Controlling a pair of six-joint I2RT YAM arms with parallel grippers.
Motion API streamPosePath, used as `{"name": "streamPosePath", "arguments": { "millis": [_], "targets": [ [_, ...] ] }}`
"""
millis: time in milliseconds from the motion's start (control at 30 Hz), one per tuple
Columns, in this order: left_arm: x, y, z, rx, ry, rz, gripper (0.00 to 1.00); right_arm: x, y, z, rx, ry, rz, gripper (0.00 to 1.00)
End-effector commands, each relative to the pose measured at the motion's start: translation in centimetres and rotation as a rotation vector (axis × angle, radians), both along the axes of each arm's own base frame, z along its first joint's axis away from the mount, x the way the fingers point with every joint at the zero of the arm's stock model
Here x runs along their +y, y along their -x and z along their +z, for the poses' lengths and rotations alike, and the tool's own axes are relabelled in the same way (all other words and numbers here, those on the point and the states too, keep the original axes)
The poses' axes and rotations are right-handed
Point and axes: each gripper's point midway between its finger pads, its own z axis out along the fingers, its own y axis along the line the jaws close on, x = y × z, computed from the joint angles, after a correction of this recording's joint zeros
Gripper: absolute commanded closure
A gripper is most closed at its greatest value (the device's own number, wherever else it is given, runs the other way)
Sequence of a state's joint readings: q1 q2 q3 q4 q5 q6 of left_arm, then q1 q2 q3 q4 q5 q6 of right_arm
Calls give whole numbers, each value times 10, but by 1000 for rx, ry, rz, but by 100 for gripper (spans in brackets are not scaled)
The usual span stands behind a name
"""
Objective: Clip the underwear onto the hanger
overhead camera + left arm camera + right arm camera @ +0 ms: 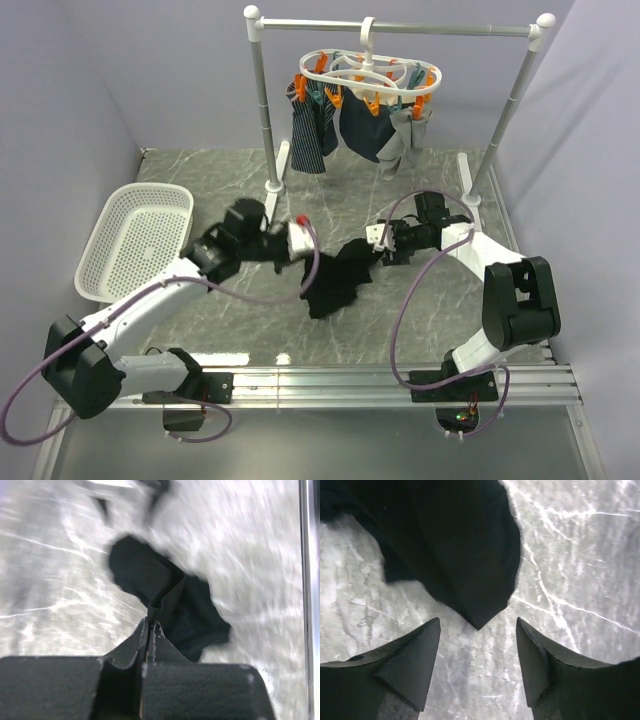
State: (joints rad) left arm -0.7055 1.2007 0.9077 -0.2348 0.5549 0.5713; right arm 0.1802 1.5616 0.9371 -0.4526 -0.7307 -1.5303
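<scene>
The black underwear point(340, 278) is held up above the marble table between the two arms. My left gripper point(309, 263) is shut on a fold at its left edge; in the left wrist view the fingertips point(151, 626) pinch the underwear point(192, 615), which trails away over the table. My right gripper point(366, 250) is open at the cloth's right end. In the right wrist view a pointed corner of the underwear point(455, 545) sits just ahead of the gap in the right gripper point(479, 630), touching neither finger. The white hanger point(370, 75) with orange and teal pegs hangs at the back.
The hanger hangs from a silver rail stand point(400, 28) at the back. A striped garment point(308, 130), a dark garment point(365, 135) and a grey sock point(412, 128) are pegged to it. A white mesh basket point(140, 238) sits at the left.
</scene>
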Motion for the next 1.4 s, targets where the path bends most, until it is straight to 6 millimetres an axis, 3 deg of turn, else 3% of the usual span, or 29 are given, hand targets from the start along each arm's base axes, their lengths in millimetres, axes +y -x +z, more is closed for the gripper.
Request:
{"name": "streamPosePath", "arguments": {
  "millis": [0,167,367,500,667,867,1067,1167,1367],
  "targets": [
    [8,-13,54,197,167,68,100,5,-1,17,3,-41,11,29],
    [8,-46,72,305,228,163,100,16,-7,27,61,-111,-26,25],
    [18,-80,42,432,233,280,100,20,-9,16,130,-78,-50,24],
    [31,-104,36,496,274,353,100,27,-9,10,223,-65,-112,24],
    [39,-121,33,545,297,387,100,18,-13,-12,221,0,-179,25],
    [45,-134,18,552,263,386,100,15,-16,-9,223,24,-176,28],
    [51,-145,4,561,223,362,100,-2,-16,9,65,75,-87,28],
    [54,-154,-5,595,209,358,100,-8,-16,3,-34,101,0,28],
    [59,-173,-17,623,201,370,100,2,-10,-13,-223,101,196,35]
  ]
}}
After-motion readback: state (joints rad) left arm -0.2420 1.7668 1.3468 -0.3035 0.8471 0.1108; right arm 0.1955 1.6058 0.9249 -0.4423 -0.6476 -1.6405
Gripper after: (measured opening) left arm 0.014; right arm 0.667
